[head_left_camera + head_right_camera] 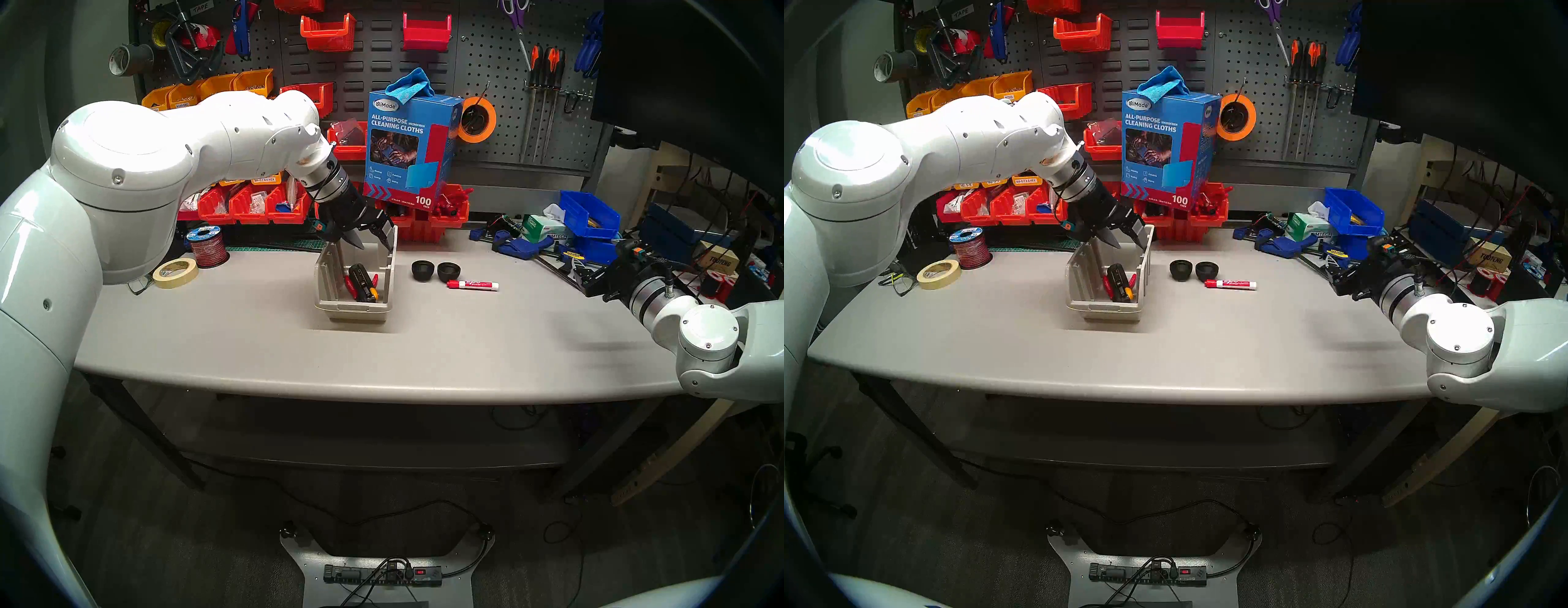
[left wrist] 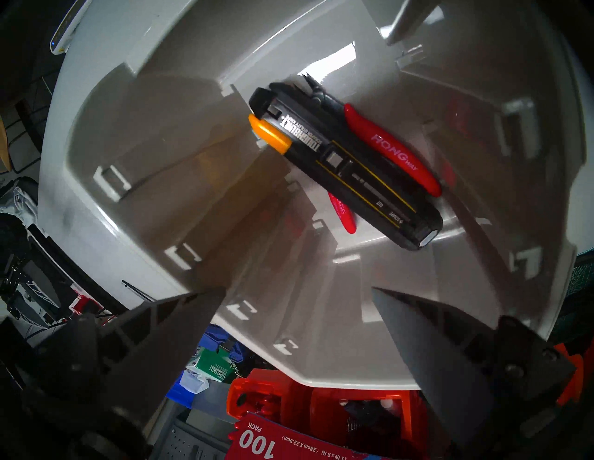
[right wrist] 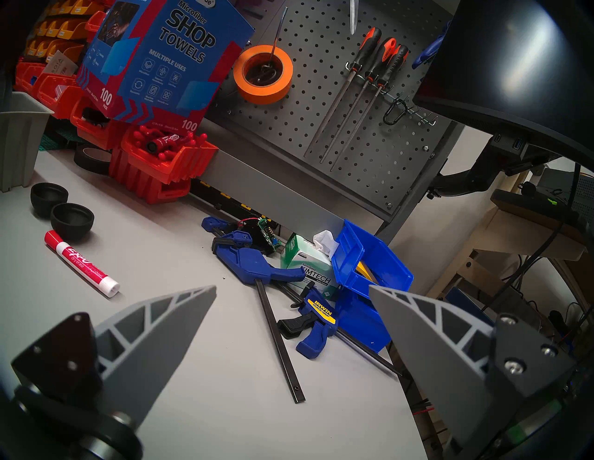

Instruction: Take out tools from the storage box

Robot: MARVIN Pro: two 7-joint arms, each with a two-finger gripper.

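While spread empty, ribbed wedge fingers over glossy beige bin.

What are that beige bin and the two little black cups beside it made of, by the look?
The beige bin looks like moulded hard plastic: one even colour, slightly glossy, with ribs and slots formed into its walls. The two black cups look matte, without shine or seams, so rubber or dull plastic; the pictures cannot settle which.
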